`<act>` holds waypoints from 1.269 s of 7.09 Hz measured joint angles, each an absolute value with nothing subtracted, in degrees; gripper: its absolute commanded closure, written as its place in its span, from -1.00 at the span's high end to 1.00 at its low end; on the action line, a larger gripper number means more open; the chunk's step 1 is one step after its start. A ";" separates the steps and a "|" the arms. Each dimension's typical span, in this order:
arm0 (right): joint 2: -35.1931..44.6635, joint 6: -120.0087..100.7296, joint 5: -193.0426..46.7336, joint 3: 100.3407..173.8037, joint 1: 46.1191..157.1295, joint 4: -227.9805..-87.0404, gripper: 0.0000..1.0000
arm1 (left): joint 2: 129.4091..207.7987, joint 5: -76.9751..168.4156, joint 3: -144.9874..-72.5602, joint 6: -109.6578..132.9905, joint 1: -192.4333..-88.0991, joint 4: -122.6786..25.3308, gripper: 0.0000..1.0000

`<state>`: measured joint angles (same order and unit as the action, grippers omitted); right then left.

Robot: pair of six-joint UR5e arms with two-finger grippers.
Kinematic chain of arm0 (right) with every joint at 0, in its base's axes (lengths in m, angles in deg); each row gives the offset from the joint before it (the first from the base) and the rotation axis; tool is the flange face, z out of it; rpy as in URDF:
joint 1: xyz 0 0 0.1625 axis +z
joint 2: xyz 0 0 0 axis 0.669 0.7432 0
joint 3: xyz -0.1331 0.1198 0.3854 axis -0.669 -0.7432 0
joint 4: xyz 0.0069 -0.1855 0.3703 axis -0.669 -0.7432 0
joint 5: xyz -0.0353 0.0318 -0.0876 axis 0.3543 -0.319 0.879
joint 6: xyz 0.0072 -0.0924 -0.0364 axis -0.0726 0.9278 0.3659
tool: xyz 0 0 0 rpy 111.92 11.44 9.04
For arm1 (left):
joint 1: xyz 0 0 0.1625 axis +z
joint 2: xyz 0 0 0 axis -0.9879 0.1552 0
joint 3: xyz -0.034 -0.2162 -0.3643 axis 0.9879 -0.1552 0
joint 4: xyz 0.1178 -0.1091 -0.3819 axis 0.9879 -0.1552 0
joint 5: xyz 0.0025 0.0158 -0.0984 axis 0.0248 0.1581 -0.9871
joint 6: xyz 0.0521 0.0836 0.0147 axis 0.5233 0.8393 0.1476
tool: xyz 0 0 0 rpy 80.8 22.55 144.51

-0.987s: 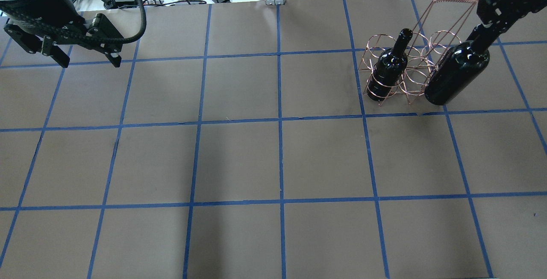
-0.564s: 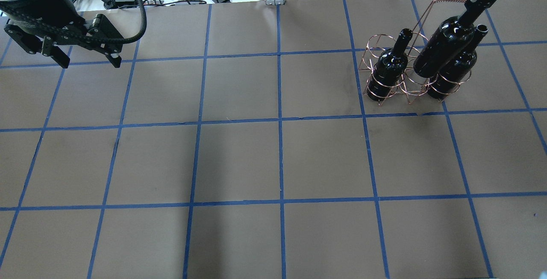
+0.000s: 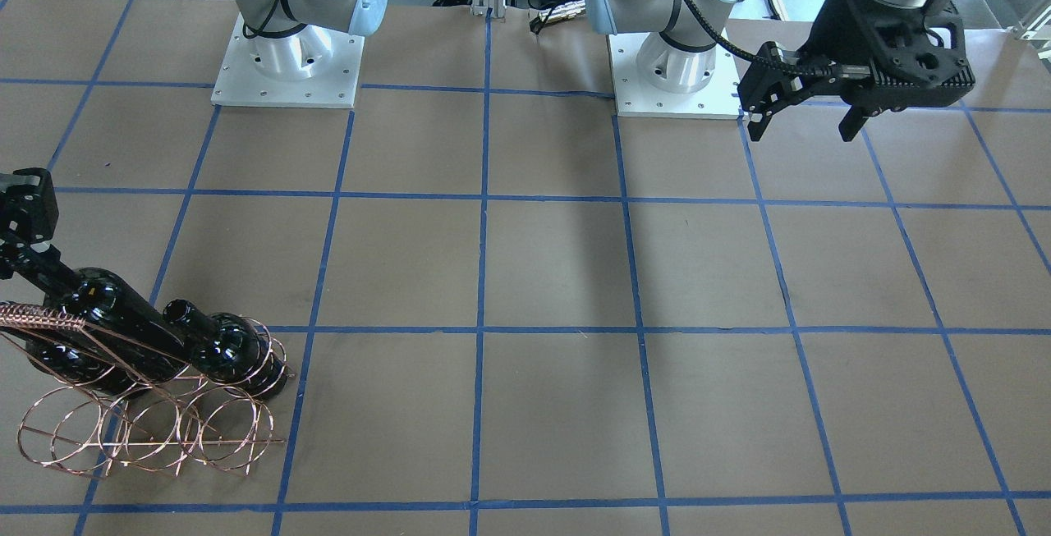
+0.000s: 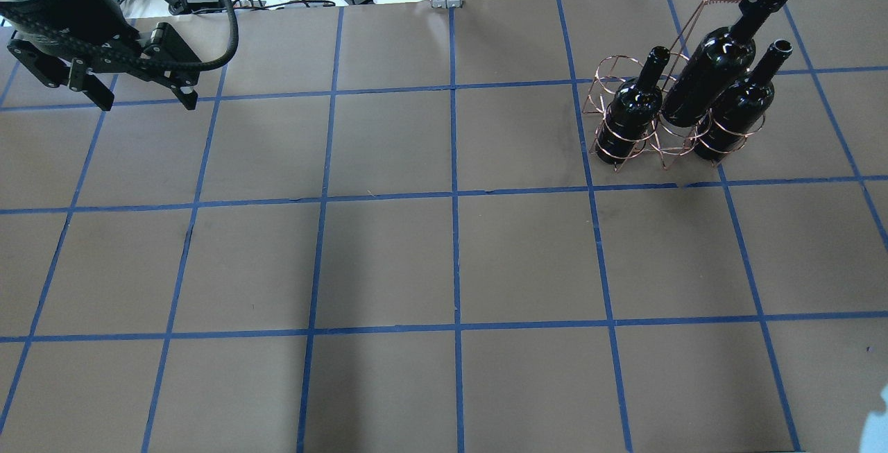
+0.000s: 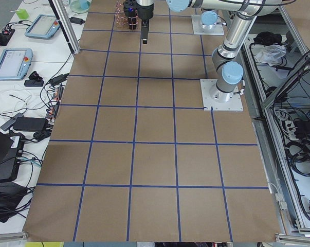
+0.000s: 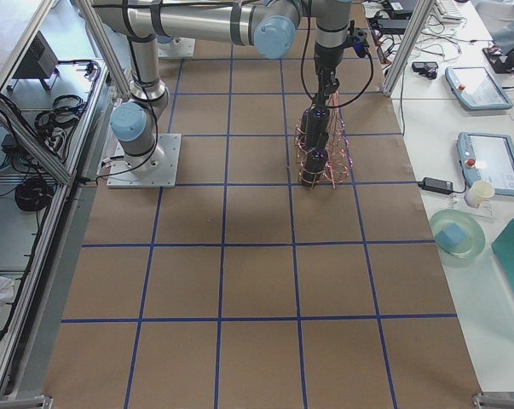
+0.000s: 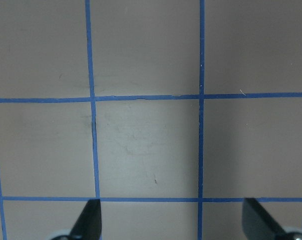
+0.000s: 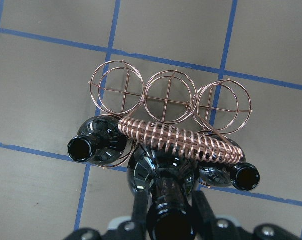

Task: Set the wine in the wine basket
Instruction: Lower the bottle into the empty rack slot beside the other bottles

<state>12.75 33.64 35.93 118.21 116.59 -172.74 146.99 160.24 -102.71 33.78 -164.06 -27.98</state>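
Right gripper (image 8: pixel 169 212) is clamped on the neck of the wine bottle (image 8: pixel 160 176), one finger on each side just under the mouth. The bottle hangs close to upright, body still above the wine basket (image 4: pixel 612 64), at the middle hoop of the row, between two seated bottles, one (image 4: pixel 628 116) on the robot's left and one (image 4: pixel 737 114) on its right. The braided handle (image 8: pixel 181 141) passes just beside the bottle's shoulder. The other row of three hoops is empty. The base has not bottomed out. Step: insertion, looks early. Next move probably a straight lowering until seated, then release and a vertical lift clear of the handle. Left gripper (image 4: pixel 144 100) has its jaws apart, empty, over bare table well away.
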 measured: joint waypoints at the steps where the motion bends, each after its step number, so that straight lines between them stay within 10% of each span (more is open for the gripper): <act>1: 12.60 33.78 35.92 118.24 116.61 -172.85 -0.66 | 146.99 160.22 -102.71 33.78 -164.06 -28.00 1.00; 9: 9.41 33.78 36.34 122.23 116.87 -176.63 -0.58 | 146.99 160.07 -102.88 33.78 -164.13 -27.95 1.00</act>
<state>9.41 33.78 36.34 122.23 116.87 -176.63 146.99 160.07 -102.88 33.78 -164.13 -27.95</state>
